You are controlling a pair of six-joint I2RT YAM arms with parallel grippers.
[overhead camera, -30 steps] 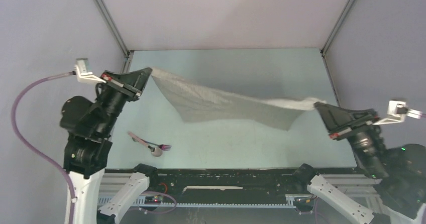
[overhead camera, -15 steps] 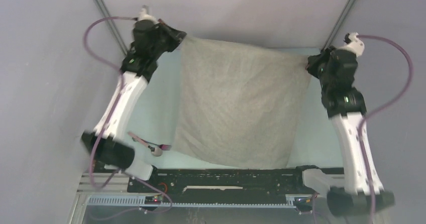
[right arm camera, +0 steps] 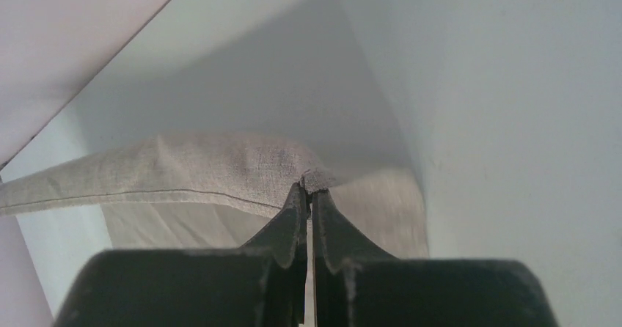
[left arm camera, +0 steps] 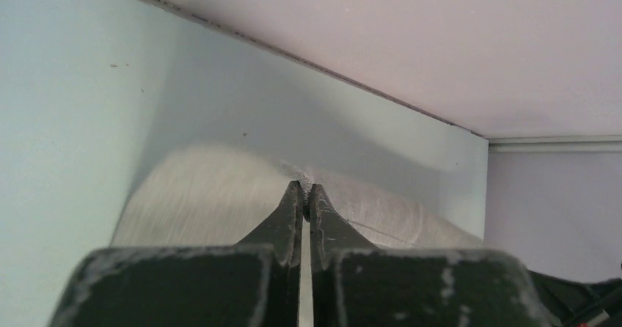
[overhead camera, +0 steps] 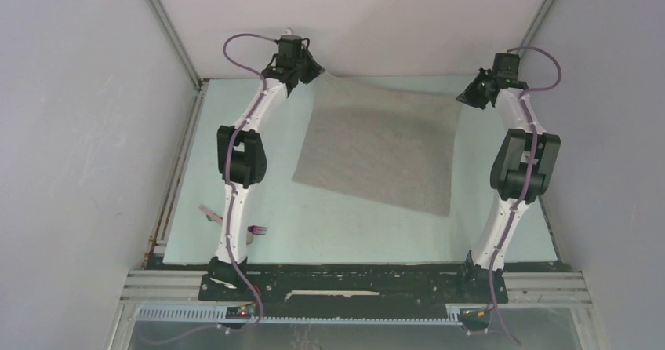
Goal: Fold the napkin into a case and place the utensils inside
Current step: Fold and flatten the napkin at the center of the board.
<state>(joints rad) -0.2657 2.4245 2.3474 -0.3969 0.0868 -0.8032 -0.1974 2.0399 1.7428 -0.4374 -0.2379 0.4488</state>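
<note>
The light-grey napkin (overhead camera: 380, 147) is spread open over the far middle of the table, its near edge lying on the surface. My left gripper (overhead camera: 316, 74) is shut on its far left corner (left arm camera: 306, 177). My right gripper (overhead camera: 463, 99) is shut on its far right corner (right arm camera: 317, 178). Both arms are stretched far out toward the back wall. The fork (overhead camera: 256, 229) and the spoon (overhead camera: 208, 212) with pinkish-purple handles lie at the near left, partly hidden behind the left arm. No folded case shows.
The back wall stands just past both grippers (overhead camera: 392, 20). Metal frame posts (overhead camera: 168, 28) rise at the back corners. The table's near edge carries a black rail (overhead camera: 353, 279) with the arm bases.
Both arms have stretched forward to the back of the table, carrying the napkin's two corners with them. The napkin went from hanging in the air to spread out farther back, its far edge still held up by both grippers.
</note>
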